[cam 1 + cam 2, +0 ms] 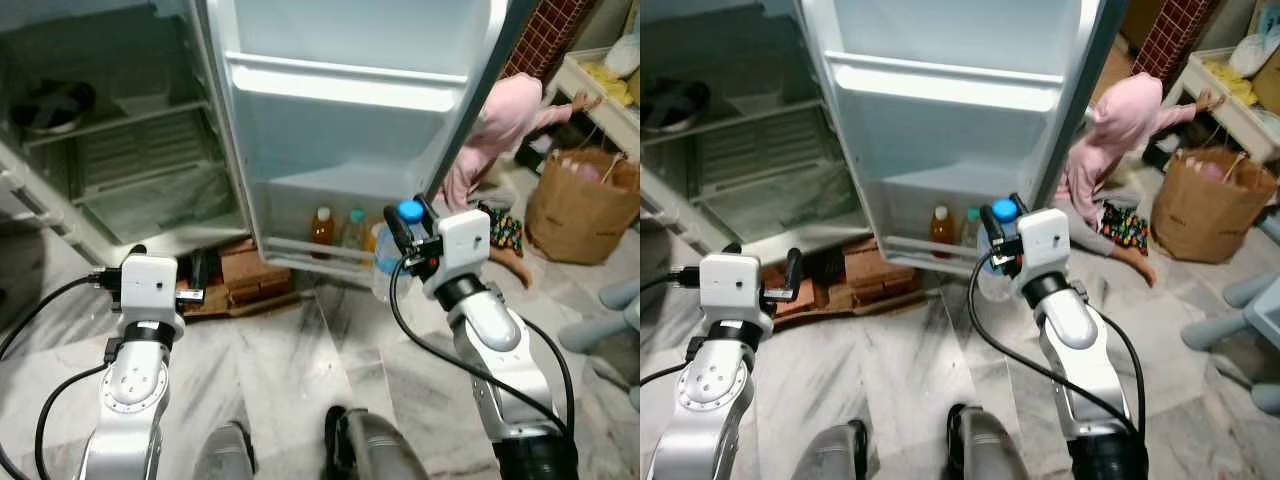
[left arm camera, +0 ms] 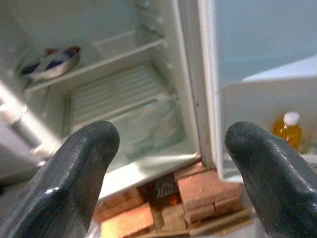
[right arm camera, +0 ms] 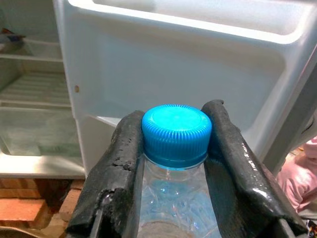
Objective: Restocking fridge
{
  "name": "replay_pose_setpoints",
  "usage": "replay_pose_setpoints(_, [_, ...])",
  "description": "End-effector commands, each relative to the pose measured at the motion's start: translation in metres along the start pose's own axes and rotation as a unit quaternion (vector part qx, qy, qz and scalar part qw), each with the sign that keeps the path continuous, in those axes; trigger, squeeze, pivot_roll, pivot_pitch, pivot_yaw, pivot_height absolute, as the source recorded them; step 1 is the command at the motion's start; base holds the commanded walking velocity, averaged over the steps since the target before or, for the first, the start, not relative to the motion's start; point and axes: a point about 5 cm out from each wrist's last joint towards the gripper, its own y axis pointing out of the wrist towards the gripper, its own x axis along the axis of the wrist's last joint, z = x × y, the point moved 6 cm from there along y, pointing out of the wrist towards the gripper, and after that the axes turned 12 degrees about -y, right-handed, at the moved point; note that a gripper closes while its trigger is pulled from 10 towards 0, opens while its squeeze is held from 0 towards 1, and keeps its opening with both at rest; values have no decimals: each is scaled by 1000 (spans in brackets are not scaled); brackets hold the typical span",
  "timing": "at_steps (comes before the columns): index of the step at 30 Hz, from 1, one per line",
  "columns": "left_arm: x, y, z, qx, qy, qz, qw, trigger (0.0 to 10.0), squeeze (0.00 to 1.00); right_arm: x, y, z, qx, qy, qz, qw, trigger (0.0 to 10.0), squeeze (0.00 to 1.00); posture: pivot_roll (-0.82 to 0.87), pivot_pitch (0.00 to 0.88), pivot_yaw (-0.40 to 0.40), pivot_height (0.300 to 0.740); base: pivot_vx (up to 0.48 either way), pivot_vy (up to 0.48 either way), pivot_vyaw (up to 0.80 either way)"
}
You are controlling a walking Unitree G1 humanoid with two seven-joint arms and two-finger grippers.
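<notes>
Right gripper (image 3: 174, 148) clenched on the neck of a clear bottle (image 1: 388, 262), fingers (image 3: 124, 163) pinching just under the blue cap (image 3: 176, 133). Bottle hangs below the gripper, held upright in front of the open fridge door (image 1: 350, 130). Lowest door shelf (image 1: 310, 250) lies ahead of and below the gripper; it already carries an orange bottle (image 1: 321, 226) and at least one more beside it.

Left gripper (image 2: 168, 163) released, fingers spread wide, holding nothing, aimed at the fridge cavity (image 1: 130, 150) and the bricks (image 2: 205, 191) under it.

Risks, as judged:
- Grip is on the narrow neck only; bottle body is unsupported, so a swing or a knock on the shelf rail could twist it out.
- Free slot on the shelf looks tight; lowering off-line could topple the orange bottle.
- A person in pink (image 1: 495, 130) crouches just beyond the door, to the gripper's right; a wide arm sweep could reach them.
</notes>
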Motion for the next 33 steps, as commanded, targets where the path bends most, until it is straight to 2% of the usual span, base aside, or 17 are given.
replay_pose_setpoints(1, [-1, -3, 7, 13, 5, -1, 1000, 10000, 0, 11, -2, -1, -9, -4, -26, 1000, 10000, 0, 106, 181, -59, 740, 0, 0, 0])
replay_pose_setpoints(6, [-11, -6, 11, 21, 9, 4, 1000, 10000, 0, 2, -8, -13, -43, -13, -16, 999, 10000, 0, 113, 150, -53, 740, 0, 0, 0])
replay_pose_setpoints(9, [-15, -8, 13, 22, 5, 7, 1000, 10000, 0, -7, -13, -19, -64, -15, -3, 998, 10000, 0, 118, 96, -45, 740, 0, 0, 0])
replay_pose_setpoints(12, [-17, -6, 13, 20, 10, 5, 1000, 10000, 0, -13, -16, -17, -65, -15, 3, 998, 10000, 0, 120, 77, -45, 740, 0, 0, 0])
replay_pose_setpoints(17, [-12, 2, 12, 18, 9, -7, 1000, 10000, 0, -11, -11, -14, -63, -20, -5, 998, 10000, 0, 119, 63, -48, 740, 0, 0, 0])
replay_pose_setpoints(28, [-13, -1, 13, 15, 5, -9, 1000, 10000, 0, -10, -9, -12, -52, -17, -15, 998, 10000, 0, 124, 63, -57, 740, 355, 0, 0])
replay_pose_setpoints(33, [-13, 0, 11, 12, 1, -9, 1000, 10000, 0, -7, -7, -10, -42, -11, -21, 999, 10000, 0, 121, 67, -57, 740, 362, 263, 0])
